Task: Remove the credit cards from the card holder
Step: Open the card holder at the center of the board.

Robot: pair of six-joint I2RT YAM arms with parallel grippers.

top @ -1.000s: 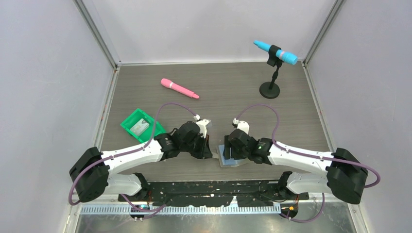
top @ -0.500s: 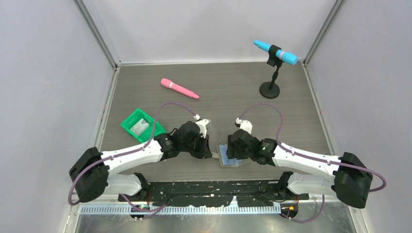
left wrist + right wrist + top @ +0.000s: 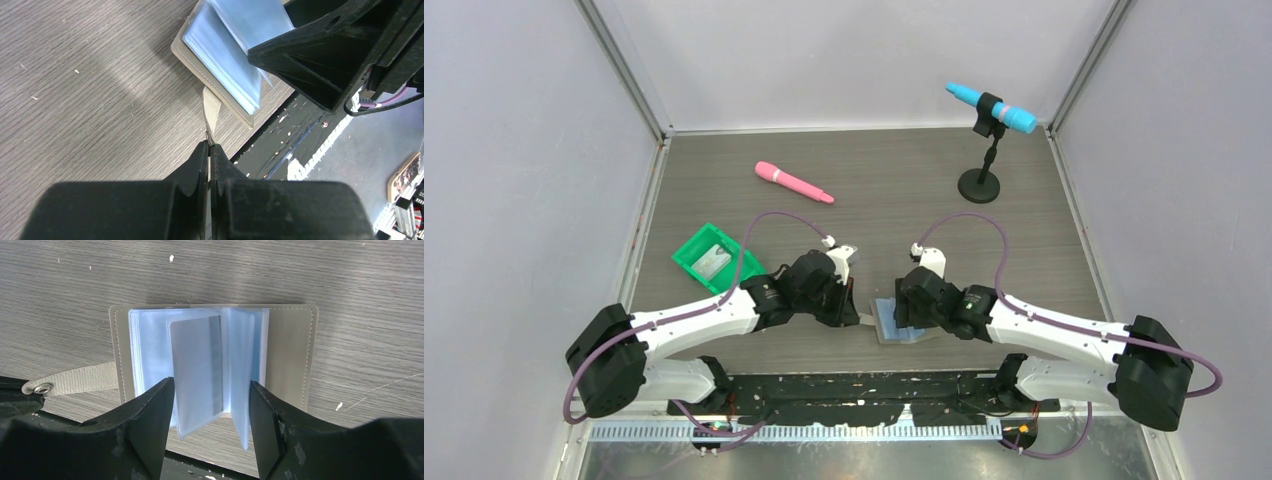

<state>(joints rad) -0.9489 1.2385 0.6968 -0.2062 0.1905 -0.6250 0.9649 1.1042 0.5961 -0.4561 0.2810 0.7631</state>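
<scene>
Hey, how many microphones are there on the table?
2. The pink microphone lies flat on the far left part of the table; the blue microphone is clipped in a black stand near the far right corner. No others are visible.

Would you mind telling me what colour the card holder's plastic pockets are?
The pockets are pale translucent blue, best seen in the right wrist view.
</scene>
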